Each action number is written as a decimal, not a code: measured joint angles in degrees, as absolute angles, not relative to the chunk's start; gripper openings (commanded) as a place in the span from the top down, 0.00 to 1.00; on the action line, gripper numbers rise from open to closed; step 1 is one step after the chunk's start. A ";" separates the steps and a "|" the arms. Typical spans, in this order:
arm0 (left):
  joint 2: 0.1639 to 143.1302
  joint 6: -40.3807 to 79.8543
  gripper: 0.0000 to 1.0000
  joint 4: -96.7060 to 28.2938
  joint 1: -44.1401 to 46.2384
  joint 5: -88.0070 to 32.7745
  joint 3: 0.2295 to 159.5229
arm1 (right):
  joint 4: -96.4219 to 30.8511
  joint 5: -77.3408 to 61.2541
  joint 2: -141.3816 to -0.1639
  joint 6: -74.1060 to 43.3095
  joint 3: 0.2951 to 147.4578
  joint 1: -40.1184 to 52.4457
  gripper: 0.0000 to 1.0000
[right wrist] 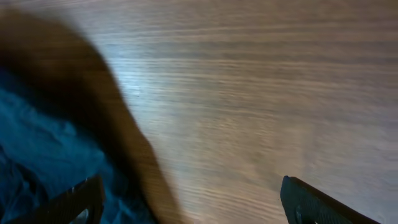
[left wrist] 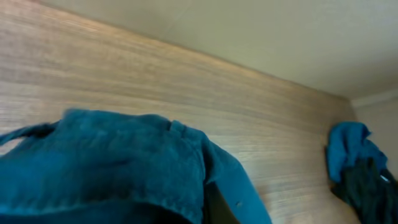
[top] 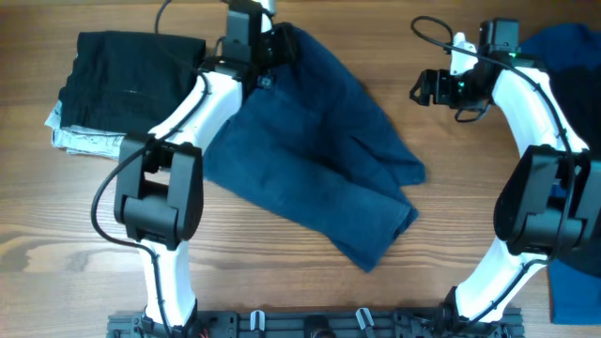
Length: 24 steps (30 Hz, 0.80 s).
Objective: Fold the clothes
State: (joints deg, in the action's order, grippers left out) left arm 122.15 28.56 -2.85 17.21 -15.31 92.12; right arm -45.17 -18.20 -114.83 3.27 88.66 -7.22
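Left fingers (top: pixel 268 58), half hidden in bunched trousers (top: pixel 310 160), clamp the fabric; right fingers (right wrist: pixel 311 205) stand wide apart.

Nothing can be read in any of the three views: no letters, numbers, brand marks, labels or signs are legible on the dark blue trousers (top: pixel 319 169) in the middle of the frame, on the black garment (top: pixel 122 80) at the upper left, or on the wooden surface (top: pixel 451 216)
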 measured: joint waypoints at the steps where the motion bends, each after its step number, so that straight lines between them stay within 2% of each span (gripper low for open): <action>1: 122.15 28.56 0.92 -2.68 17.74 -13.56 92.12 | -45.87 -18.20 -114.83 3.25 88.66 -7.70 0.09; 2: 122.15 28.56 0.89 -2.74 17.93 -12.01 92.12 | -46.39 -18.20 -114.83 3.11 88.66 -7.92 0.10; 4: 122.15 28.34 0.40 -2.79 17.89 -8.47 92.12 | -48.21 -18.22 -114.83 2.44 88.66 -8.27 0.13; 5: 122.15 27.97 0.11 -2.76 17.54 -6.83 92.12 | -49.45 -18.24 -114.83 1.72 88.66 -8.43 0.16; 6: 122.15 28.05 0.00 -2.70 17.04 -5.63 92.12 | -51.13 -18.28 -114.83 0.95 88.66 -8.60 0.20; 10: 122.15 27.97 0.00 -2.59 13.74 -4.64 92.12 | -59.37 -18.87 -114.83 -1.21 88.64 -10.22 0.28; 15: 121.75 27.22 0.02 -4.08 10.02 -7.22 92.12 | -68.42 -21.65 -114.83 -2.37 88.66 -13.89 0.27; 19: 117.54 26.89 0.04 -16.91 9.30 -8.45 92.33 | -73.67 -24.27 -114.83 -2.48 88.64 -15.38 0.30; 24: 111.13 26.63 0.00 -32.99 9.47 -8.88 92.75 | -74.59 -25.52 -114.80 -2.11 87.61 -16.47 0.34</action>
